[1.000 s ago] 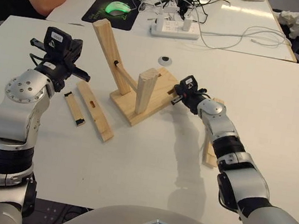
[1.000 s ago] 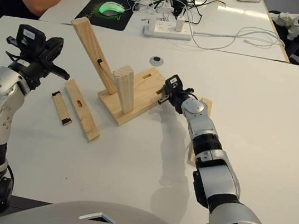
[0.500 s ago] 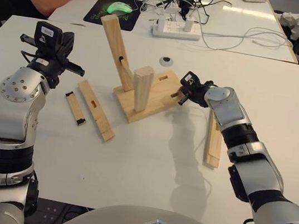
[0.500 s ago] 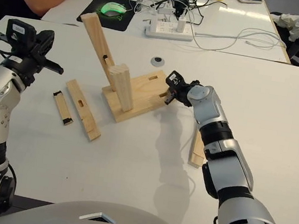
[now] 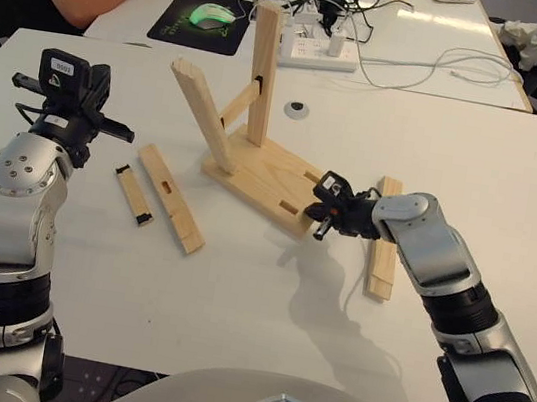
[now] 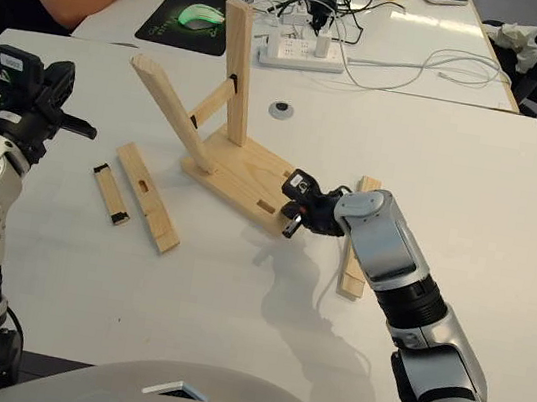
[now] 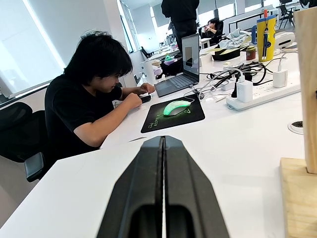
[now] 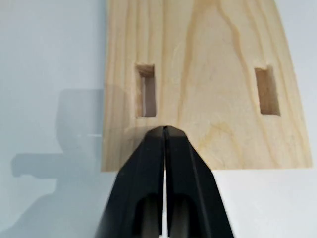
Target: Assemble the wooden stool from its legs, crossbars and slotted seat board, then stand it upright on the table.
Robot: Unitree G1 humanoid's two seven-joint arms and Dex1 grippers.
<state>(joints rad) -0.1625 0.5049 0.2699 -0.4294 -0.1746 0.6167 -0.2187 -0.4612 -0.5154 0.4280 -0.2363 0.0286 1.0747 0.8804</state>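
The right hand (image 5: 325, 213), shut tight and holding nothing, touches the near end of the seat board (image 5: 257, 174) in the middle of the table (image 5: 477, 161), and a hard push could knock its two standing legs (image 5: 261, 69) loose.

On the white table (image 5: 234, 297), near its middle, a slotted seat board (image 5: 261, 185) with two legs (image 5: 261, 69) and a crossbar (image 5: 239, 106) fitted, sticking up. At 9 o'clock of the board, flat on the top, a loose slotted leg (image 5: 172, 198); just beside it, farther toward 9, a short crossbar (image 5: 134, 193) with dark ends. At 3 o'clock, another leg (image 5: 383, 240) lying flat. At 12 o'clock, a small round grommet (image 5: 296, 110) in the top
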